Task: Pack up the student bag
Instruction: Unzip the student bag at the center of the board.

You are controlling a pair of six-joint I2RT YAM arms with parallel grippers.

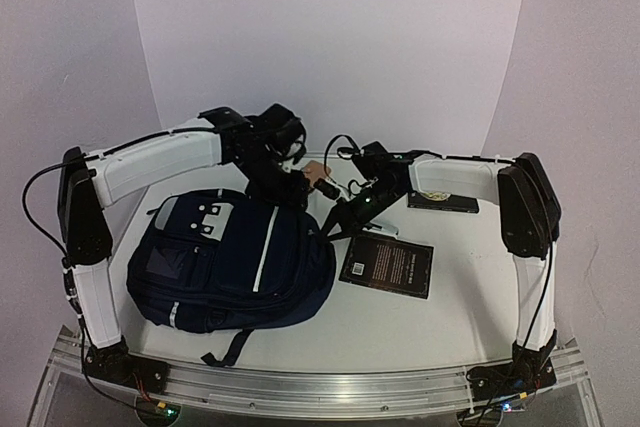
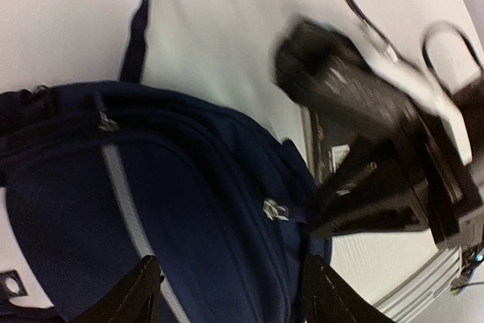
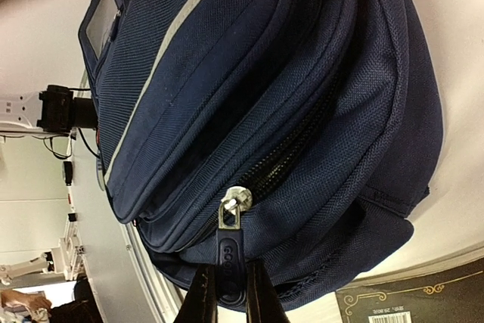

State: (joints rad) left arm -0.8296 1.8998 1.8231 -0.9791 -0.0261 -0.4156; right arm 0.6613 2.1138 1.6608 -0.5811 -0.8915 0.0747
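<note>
The student bag (image 1: 235, 262) lies on the left of the tabletop (image 1: 400, 322), and unzipping it looks to be the step in hand. The right gripper (image 3: 227, 293) is clamped on the zipper pull (image 3: 229, 236), while the left gripper (image 2: 233, 293) hangs over the bag, fingers apart. Next, probably, the pull must be drawn along its track with the fabric steadied.

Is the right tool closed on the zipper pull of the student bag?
Yes: the right tool pinches the black zipper pull of the student bag between its fingers.
</note>
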